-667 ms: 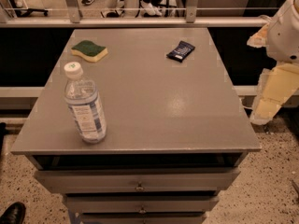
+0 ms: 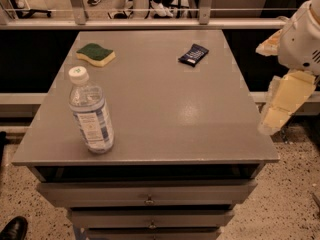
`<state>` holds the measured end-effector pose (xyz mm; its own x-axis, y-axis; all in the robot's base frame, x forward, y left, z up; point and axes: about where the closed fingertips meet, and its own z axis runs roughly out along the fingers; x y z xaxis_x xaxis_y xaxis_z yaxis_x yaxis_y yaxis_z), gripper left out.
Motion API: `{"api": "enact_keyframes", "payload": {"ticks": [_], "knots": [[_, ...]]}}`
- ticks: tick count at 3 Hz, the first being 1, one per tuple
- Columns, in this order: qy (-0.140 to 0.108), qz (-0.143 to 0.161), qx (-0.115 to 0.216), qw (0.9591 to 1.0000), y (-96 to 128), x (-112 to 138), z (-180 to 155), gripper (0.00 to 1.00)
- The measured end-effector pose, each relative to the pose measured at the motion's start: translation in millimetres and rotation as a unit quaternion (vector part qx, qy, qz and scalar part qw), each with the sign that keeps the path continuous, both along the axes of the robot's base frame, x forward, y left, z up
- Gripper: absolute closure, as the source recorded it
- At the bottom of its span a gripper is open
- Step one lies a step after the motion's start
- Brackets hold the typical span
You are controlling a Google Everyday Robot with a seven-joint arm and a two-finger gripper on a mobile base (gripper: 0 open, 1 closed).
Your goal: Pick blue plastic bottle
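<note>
Blue plastic bottle (image 2: 91, 115) upright, front-left on counter (image 2: 165, 109), close to the edge. End effector (image 2: 280, 106) off the right side, well apart; fingers spread. Approach level at label height, avoid tipping. Sponge (image 2: 95, 54), dark packet (image 2: 193, 54) far back.

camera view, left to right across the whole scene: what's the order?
Order: clear plastic water bottle with white cap and blue label → dark blue flat packet → end effector, hanging off the grey table's right edge. The green-and-yellow sponge is left out: it overlaps the bottle's span.
</note>
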<state>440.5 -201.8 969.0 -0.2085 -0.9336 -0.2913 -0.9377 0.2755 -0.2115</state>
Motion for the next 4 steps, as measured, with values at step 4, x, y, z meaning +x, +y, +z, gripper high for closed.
{"api": "enact_keyframes", "payload": {"ticks": [4], "knots": [[-0.015,0.1,0.344,0.9334,227,0,-30,0.0]]}}
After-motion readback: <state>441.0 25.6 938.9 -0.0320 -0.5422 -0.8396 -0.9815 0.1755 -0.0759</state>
